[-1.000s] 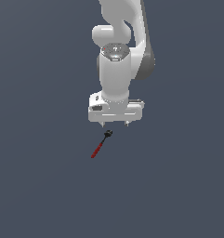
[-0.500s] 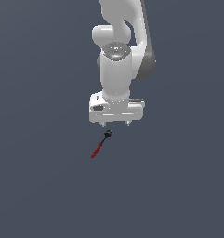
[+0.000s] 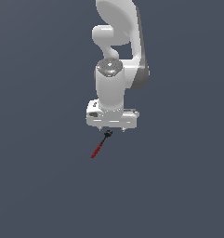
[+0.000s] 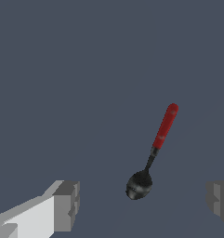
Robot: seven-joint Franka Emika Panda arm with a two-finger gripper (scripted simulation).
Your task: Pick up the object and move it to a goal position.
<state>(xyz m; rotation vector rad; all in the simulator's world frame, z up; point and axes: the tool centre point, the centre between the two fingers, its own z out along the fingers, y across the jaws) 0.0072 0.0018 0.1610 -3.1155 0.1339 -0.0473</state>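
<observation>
object (image 4: 155,148): black head between claw fingers, red shaft outside | claw (image 4: 141,204): released, seemingly not touching

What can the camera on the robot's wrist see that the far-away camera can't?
Only the wrist view shows the object up close: it is a spoon with a red handle and a round black bowl, lying between two gray fingertips held wide apart. Only the exterior view shows the whole white arm above the gripper. Both show the spoon lying free, not gripped, on the plain gray floor.
</observation>
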